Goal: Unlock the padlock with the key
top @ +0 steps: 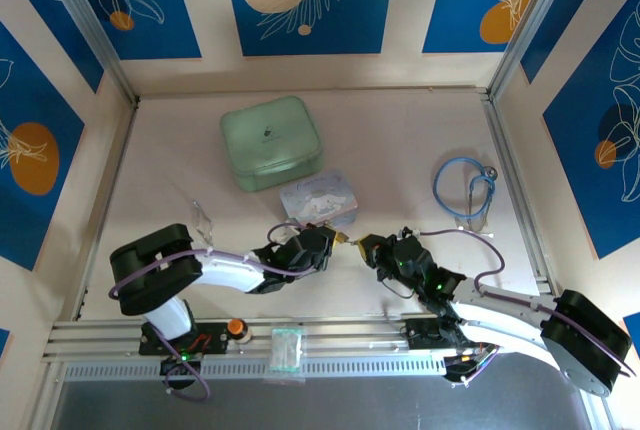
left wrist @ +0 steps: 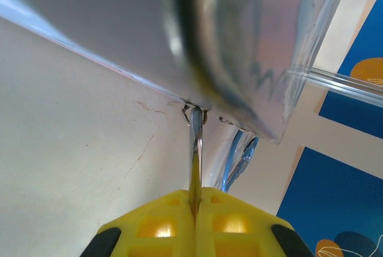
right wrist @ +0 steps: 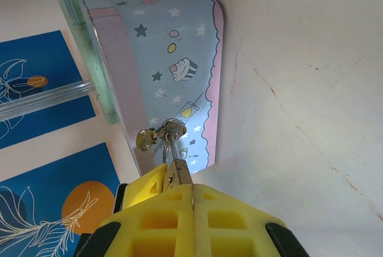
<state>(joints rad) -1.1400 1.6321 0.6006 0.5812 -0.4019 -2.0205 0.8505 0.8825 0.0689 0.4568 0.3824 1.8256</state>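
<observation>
The brass padlock (right wrist: 181,172) is pinched in my right gripper (right wrist: 187,184), which is shut on its body. Its thin silver shackle runs up into the metal hasp (right wrist: 171,129) on the edge of the pastel cartoon tin (right wrist: 173,60). In the top view the padlock (top: 342,239) is a small brass spot between my two grippers, just in front of the tin (top: 320,198). My left gripper (left wrist: 194,196) is shut on a thin pale metal blade seen edge-on, apparently the key (left wrist: 196,155). Its far end meets a small wire loop under the blurred tin. The left gripper (top: 326,242) and right gripper (top: 372,247) face each other.
A pale green lidded box (top: 271,141) stands behind the cartoon tin. A coiled blue cable (top: 463,186) lies at the right, and it appears again beyond the key in the left wrist view (left wrist: 239,160). A small clear item (top: 203,218) lies at the left. Walls enclose the table.
</observation>
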